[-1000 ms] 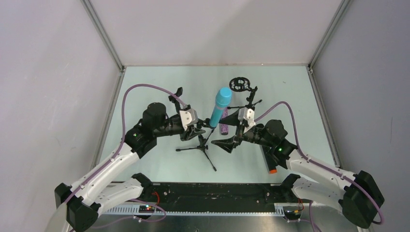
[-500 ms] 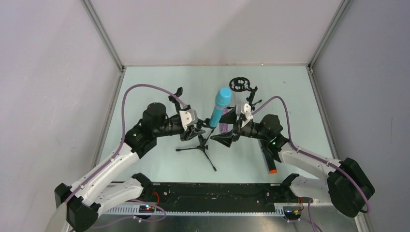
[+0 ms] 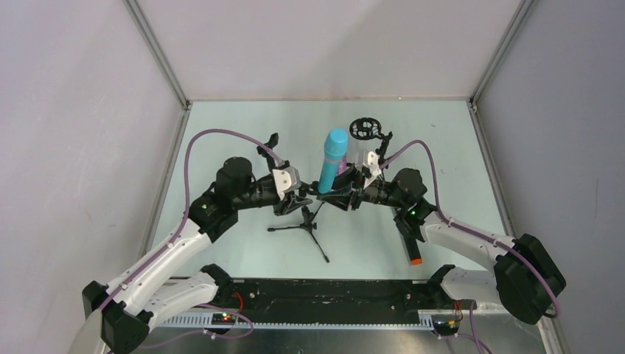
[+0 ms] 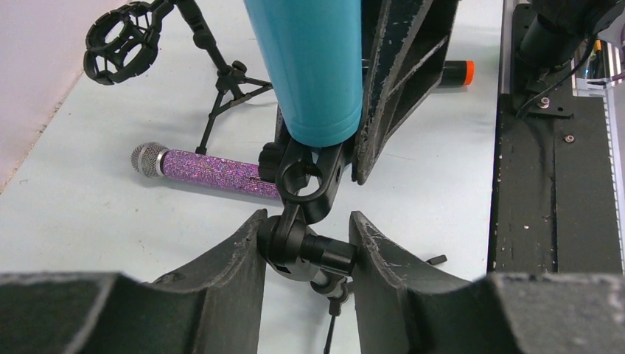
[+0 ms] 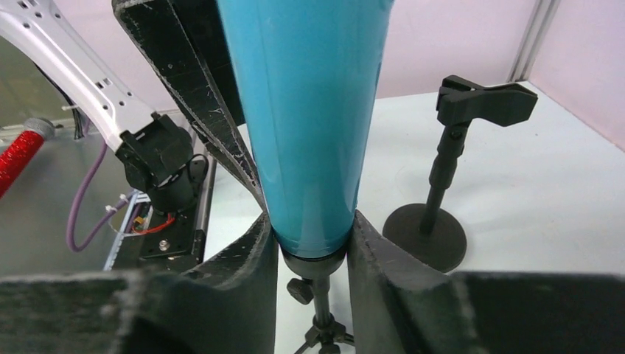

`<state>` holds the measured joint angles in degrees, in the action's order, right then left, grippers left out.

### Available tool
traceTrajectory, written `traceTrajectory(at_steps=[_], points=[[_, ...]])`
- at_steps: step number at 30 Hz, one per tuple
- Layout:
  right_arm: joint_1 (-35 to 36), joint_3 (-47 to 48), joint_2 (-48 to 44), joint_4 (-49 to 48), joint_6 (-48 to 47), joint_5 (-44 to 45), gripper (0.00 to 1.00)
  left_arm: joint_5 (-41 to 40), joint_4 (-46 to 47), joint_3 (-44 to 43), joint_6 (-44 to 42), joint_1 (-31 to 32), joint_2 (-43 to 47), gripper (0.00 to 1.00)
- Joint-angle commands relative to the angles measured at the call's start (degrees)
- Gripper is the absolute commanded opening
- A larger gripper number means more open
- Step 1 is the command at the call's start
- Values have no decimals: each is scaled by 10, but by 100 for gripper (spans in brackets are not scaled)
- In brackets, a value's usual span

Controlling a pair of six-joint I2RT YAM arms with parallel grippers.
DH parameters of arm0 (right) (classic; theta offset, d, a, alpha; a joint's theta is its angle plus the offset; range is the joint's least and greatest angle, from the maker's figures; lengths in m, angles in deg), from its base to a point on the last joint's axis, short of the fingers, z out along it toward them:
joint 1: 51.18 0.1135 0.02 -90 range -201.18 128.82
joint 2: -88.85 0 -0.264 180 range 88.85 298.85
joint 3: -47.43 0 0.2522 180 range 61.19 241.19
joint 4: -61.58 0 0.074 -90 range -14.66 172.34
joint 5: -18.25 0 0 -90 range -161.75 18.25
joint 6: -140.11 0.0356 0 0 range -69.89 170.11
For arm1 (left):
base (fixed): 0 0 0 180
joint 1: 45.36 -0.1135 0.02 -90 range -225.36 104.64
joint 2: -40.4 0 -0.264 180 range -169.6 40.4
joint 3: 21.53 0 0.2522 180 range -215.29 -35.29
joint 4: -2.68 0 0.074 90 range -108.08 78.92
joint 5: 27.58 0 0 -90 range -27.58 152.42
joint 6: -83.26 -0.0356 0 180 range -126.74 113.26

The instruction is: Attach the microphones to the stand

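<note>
- blue mic (image 3: 333, 157): upright at frame centre, lower end seated in the clip of the tripod (image 3: 304, 223). Its head is cropped by the top edge in both wrist views.
- right gripper (image 5: 312, 221): fingers clamped on the blue mic's lower end, one on each side, just above the clip. In the top view they cover the clip.
- left gripper (image 4: 306, 225): fingers narrowed onto the tripod's swivel joint below the clip, touching it on both sides. The tripod's legs show fully only in the top view, lower centre.
- purple mic (image 4: 212, 170): flat on the counter (image 3: 442, 147), mesh head to the left, tail hidden behind the clip. In the top view it is almost wholly masked by the right gripper.
- black mic (image 3: 409, 237): flat, lower right, orange end toward the bottom edge, upper part under the right arm. The left wrist view shows only the orange end.
- ring stand (image 3: 363, 130): upper centre, legs partly masked by the right wrist.
- disc stand (image 5: 448, 151): left of centre, with a clip on top.
- red rod (image 5: 16, 158): cut off at the left edge, beyond the counter. What it is cannot be told.
</note>
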<state>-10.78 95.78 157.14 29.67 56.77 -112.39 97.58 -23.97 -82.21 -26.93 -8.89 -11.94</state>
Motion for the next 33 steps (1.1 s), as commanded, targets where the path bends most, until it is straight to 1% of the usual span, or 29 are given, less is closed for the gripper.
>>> traceTrajectory(at_steps=[1, 2, 3, 4, 5, 6, 7, 8, 9, 10, 13, 15, 16, 17, 19, 20, 22, 24, 26, 28, 30, 33], points=[[6, 30, 3, -19, 6, 4, 12, 17, 34, -2, -19, 5, 14, 21], [5, 30, 4, -18, 6, 7, 8, 18, 34, -1, -19, 5, 15, 27], [4, 31, 5, -17, 7, 10, 2, 20, 34, -1, -20, 5, 15, 42], [3, 31, 6, -17, 9, 14, 0, 21, 34, -1, -21, 5, 18, 60], [2, 32, 7, -17, 9, 15, 0, 20, 34, -1, -22, 5, 19, 68], [2, 32, 7, -17, 10, 16, 0, 19, 34, -1, -23, 6, 21, 81], [1, 32, 8, -20, 11, 19, 0, 18, 34, -1, -24, 5, 23, 87], [1, 32, 8, -20, 11, 19, 0, 17, 34, 0, -25, 5, 27, 96], [1, 32, 9, -22, 10, 20, 0, 14, 34, 1, -27, 5, 31, 98], [1, 32, 11, -24, 8, 20, 0, 14, 33, 1, -29, 5, 33, 99], [-1, 32, 15, -27, 2, 21, 0, 8, 33, 3, -33, 5, 48, 100], [-2, 32, 18, -30, 2, 20, 8, -1, 34, 3, -36, 5, 57, 100], [-3, 32, 19, -31, 1, 20, 15, -8, 34, 2, -36, 5, 59, 100], [-4, 32, 20, -31, 1, 19, 18, -12, 33, 1, -36, 5, 65, 100], [-4, 32, 20, -31, 3, 20, 27, -19, 34, 0, -37, 4, 77, 100], [-4, 32, 20, -30, 3, 20, 36, -22, 34, -1, -40, 4, 82, 100], [-3, 32, 20, -30, 5, 21, 47, -30, 39, 0, -40, 2, 94, 100], [-4, 32, 21, -31, 5, 21, 53, -39, 48, 3, -33, -3, 102, 99], [-4, 32, 20, -27, 5, 21, 58, -46, 55, 4, -24, -7, 104, 96], [-5, 32, 17, -17, 4, 20, 63, -43, 58, 0, -13, -13, 105, 90], [-5, 32, 10, -1, 2, 20, 67, -39, 61, -1, -7, -18, 105, 80], [-5, 32, 3, 24, 3, 19, 71, -32, 63, -1, -5, -20, 103, 73]])
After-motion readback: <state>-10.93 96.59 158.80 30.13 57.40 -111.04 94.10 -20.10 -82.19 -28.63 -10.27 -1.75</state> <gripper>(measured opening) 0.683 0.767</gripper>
